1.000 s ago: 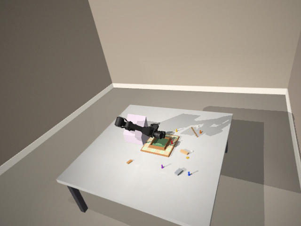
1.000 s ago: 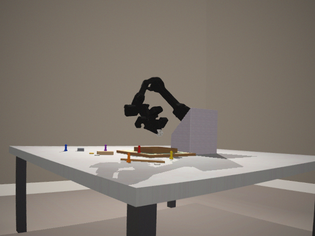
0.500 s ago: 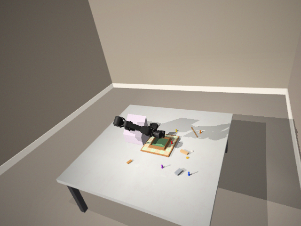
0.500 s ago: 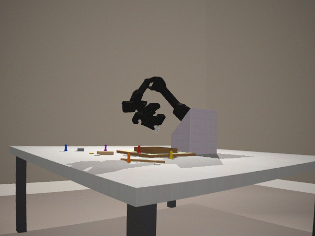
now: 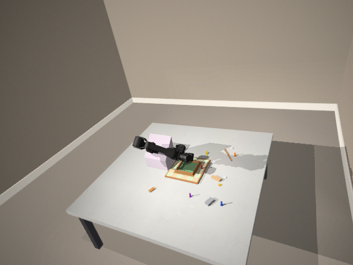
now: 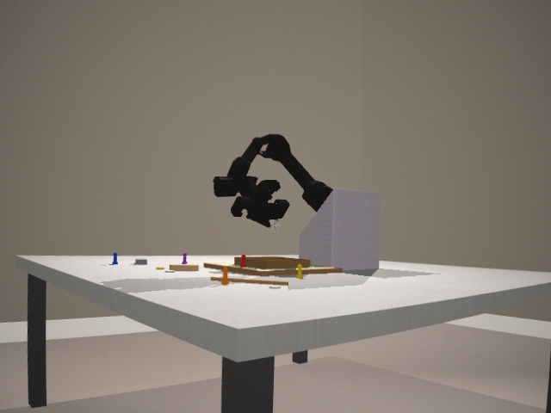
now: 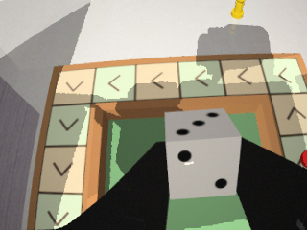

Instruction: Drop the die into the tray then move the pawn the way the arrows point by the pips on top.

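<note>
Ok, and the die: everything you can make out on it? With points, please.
The die (image 6: 274,225) (image 7: 202,163) is a light grey-white cube with round black pips, smooth, plastic-looking. The wrist view shows two faces: three pips in a diagonal row, two pips on the other. It sits between the black fingers of the claw (image 6: 272,225) (image 7: 202,165), up above the green-floored tray (image 5: 188,173) (image 6: 284,262).

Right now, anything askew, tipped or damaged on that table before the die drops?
Nothing stands out. The board lies flat, the red pawn on it is upright, and the die sits between the fingers above the tray. No visible damage.
</note>
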You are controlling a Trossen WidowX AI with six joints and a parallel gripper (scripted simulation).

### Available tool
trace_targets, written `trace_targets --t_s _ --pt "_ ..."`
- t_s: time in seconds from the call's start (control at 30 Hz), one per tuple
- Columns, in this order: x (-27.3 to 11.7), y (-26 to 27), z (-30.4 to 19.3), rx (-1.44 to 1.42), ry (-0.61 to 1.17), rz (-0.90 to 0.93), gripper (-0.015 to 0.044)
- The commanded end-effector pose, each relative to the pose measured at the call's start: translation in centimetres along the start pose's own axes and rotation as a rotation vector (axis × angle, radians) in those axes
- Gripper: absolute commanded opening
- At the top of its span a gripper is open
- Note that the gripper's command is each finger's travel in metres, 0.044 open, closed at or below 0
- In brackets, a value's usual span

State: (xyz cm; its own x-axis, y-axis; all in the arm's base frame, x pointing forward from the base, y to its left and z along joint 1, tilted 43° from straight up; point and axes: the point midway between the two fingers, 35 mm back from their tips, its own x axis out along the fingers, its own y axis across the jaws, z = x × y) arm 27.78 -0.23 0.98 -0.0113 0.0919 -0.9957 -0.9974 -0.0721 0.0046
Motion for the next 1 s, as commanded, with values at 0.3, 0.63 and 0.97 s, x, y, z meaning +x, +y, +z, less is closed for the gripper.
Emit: trace_targets --t_s 0.3,0.63,0.97 --pt "-2.7 0.0 3.0 0.0 -0.007 -0.001 0.044" --pt "2.3 0.0 1.1 0.003 0.824 0.006 0.044" --pt "2.3 0.1 1.3 0.018 0.76 0.029 0.0414"
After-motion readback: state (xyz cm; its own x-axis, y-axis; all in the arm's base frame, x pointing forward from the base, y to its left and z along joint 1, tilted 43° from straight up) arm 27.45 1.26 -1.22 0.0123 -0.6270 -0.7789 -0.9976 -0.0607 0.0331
